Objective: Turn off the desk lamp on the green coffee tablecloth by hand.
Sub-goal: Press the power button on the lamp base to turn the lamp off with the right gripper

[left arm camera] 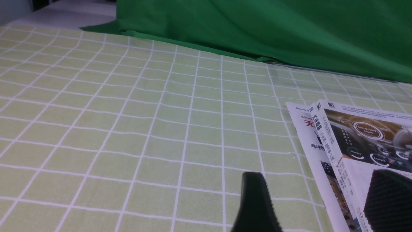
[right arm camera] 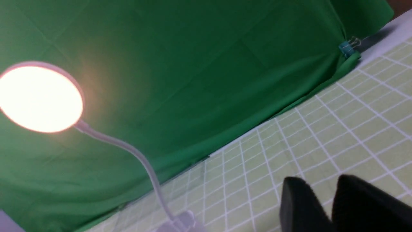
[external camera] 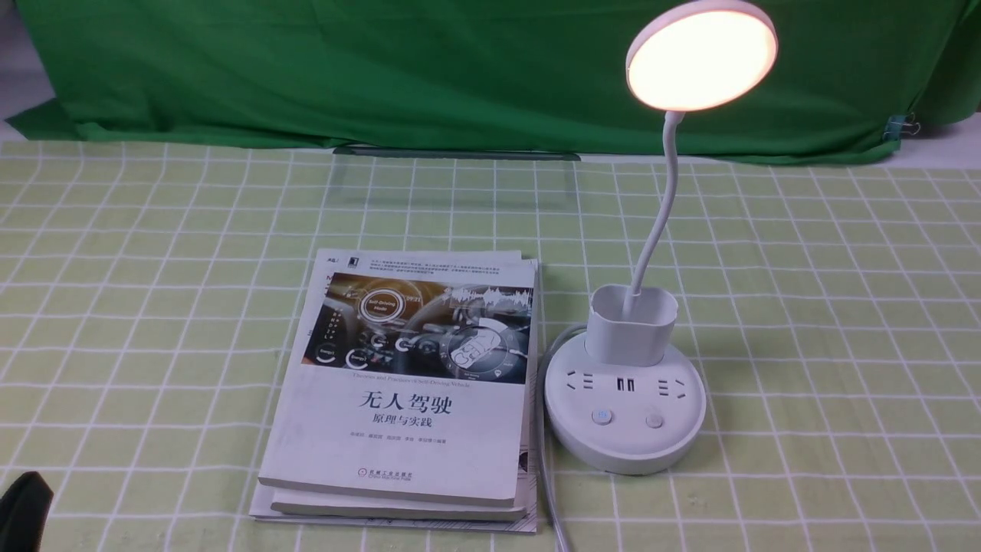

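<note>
The white desk lamp [external camera: 625, 418] stands on the green coffee tablecloth [external camera: 843, 322], right of centre, and its round head [external camera: 701, 55] glows warm. Two buttons [external camera: 602, 416] sit on the front of its round base, below the sockets. In the right wrist view the lit lamp head [right arm camera: 40, 98] and its bent neck appear well off from my right gripper [right arm camera: 322, 180]. Its black fingers stand slightly apart with nothing between them. The right hand is outside the front view. My left gripper [left arm camera: 319, 174] is partly open and empty beside the books, and shows as a black tip [external camera: 23, 510] at the front left corner.
A stack of books [external camera: 406, 391] lies just left of the lamp base. The lamp's white cord [external camera: 546, 475] runs between them toward the front edge. A dark green backdrop cloth [external camera: 383, 69] hangs along the back, held by a clip [external camera: 900, 126] at the right.
</note>
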`<move>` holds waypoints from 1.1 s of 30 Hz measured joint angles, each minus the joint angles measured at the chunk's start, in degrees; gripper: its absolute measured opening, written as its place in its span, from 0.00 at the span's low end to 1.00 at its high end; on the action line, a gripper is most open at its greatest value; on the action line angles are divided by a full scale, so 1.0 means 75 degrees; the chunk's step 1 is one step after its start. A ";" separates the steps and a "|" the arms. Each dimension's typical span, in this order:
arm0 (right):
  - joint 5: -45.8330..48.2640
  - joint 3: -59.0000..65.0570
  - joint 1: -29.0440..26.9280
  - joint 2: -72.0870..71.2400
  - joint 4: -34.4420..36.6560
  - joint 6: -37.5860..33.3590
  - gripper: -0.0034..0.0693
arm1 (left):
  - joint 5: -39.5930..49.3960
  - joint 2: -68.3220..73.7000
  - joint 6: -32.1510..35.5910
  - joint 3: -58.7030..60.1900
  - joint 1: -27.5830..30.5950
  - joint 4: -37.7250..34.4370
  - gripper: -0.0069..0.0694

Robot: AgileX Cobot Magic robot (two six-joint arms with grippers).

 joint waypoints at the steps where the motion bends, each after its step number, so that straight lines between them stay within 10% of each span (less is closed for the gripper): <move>1: -0.0011 0.0000 0.0000 0.0000 0.0000 0.0052 0.37 | 0.0000 0.0000 0.0000 0.0000 0.0000 0.0000 0.63; 19: 0.6713 -0.5253 0.1133 0.5926 -0.0370 -0.3100 0.13 | 0.0000 0.0000 0.0000 0.0000 0.0000 0.0000 0.63; 33: 0.6951 -0.8537 0.2770 1.1537 -0.0451 -0.3804 0.11 | 0.0000 0.0000 0.0000 0.0000 0.0000 0.0000 0.63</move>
